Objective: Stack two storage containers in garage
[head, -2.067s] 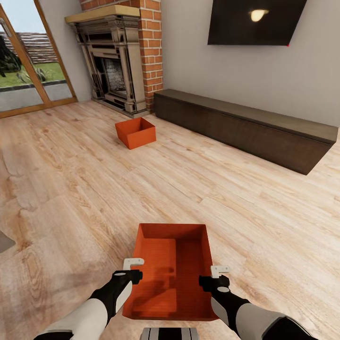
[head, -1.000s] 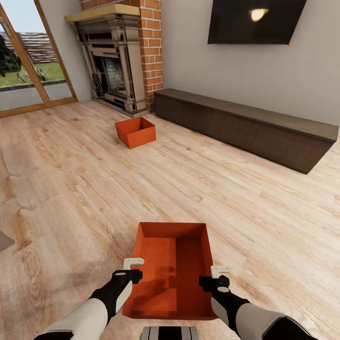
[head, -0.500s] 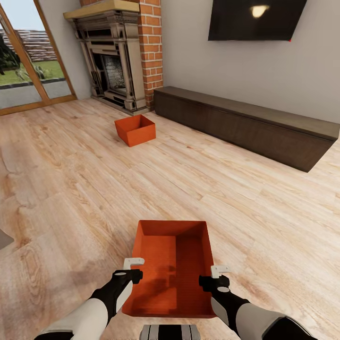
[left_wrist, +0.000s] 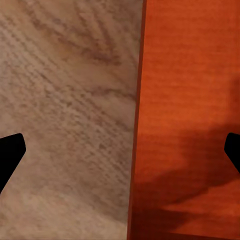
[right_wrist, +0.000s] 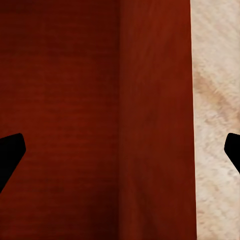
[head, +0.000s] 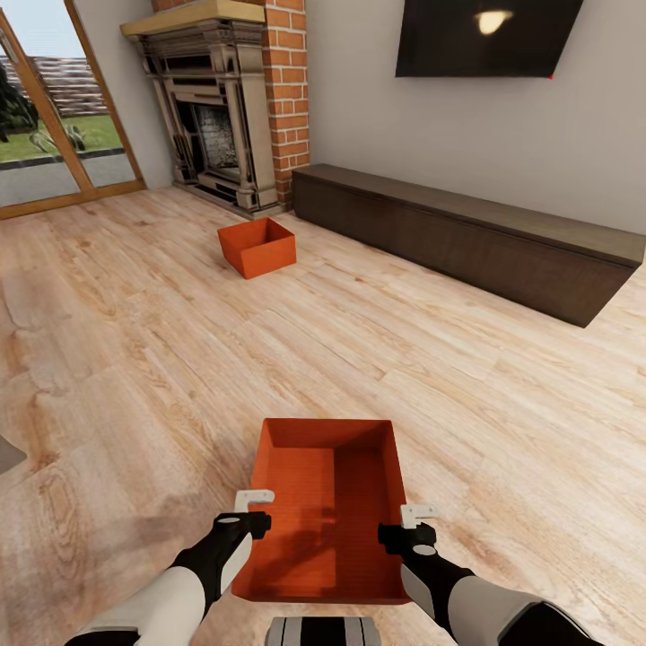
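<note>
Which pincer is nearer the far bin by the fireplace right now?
Left, slightly. The far bin sits ahead and to the left. The left pincer straddles the near bin's left wall; the right pincer straddles its right wall, farther across.

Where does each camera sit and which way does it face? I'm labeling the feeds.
Head view: from the head, forward and down over both forearms, near storage container, far storage container, fireplace.
Left wrist view: looks down on the near container's left wall; dark fingertips.
Right wrist view: same, over its right wall.
All share the near container.
</note>
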`<state>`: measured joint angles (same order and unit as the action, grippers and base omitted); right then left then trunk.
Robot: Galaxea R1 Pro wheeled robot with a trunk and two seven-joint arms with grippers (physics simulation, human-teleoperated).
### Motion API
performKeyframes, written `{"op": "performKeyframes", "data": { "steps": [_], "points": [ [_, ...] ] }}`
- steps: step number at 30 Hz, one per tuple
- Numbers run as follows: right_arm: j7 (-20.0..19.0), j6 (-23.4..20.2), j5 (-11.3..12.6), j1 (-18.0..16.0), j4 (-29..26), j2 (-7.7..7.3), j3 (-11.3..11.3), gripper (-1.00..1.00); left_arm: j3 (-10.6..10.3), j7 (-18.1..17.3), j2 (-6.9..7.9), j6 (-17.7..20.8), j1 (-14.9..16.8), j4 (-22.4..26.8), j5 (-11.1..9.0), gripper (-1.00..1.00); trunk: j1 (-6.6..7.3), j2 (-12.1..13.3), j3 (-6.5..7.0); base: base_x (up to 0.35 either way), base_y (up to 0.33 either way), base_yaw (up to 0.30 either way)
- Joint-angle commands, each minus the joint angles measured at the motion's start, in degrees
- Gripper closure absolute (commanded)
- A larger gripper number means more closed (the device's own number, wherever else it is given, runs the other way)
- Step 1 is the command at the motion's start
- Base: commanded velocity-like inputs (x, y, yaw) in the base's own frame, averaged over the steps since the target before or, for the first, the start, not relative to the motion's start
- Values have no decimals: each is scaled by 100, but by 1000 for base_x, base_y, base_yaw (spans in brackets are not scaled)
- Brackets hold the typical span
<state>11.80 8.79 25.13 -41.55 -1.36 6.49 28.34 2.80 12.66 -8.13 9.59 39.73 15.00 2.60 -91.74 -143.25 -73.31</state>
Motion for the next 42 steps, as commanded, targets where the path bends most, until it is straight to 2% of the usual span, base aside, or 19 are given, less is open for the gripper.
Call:
{"op": "performKeyframes", "data": {
  "steps": [1, 31, 32, 33, 42],
  "points": [
    [15, 18, 54, -2, 4, 2, 49, -100, 28, 8, -4, 32, 0, 4, 40, -100, 1, -1, -4, 0, 0, 0],
    [16, 18, 36, -2, 4, 2, 49, -100, 28, 8, -21, 26, 0, -15, 74, -100, 1, -1, -4, 0, 0, 0],
    [16, 18, 36, -2, 4, 2, 49, -100, 28, 8, -21, 26, 0, -15, 74, 100, 1, -1, -4, 0, 0, 0],
    [16, 18, 36, -2, 4, 2, 49, 100, 28, 8, -22, 26, 0, -15, 68, 100, 1, -1, -4, 0, 0, 0],
    [16, 18, 67, -2, 4, -40, 49, 100, 28, 8, -21, 26, 0, -23, 72, 100, 1, -1, -4, 0, 0, 0]
  ]
}}
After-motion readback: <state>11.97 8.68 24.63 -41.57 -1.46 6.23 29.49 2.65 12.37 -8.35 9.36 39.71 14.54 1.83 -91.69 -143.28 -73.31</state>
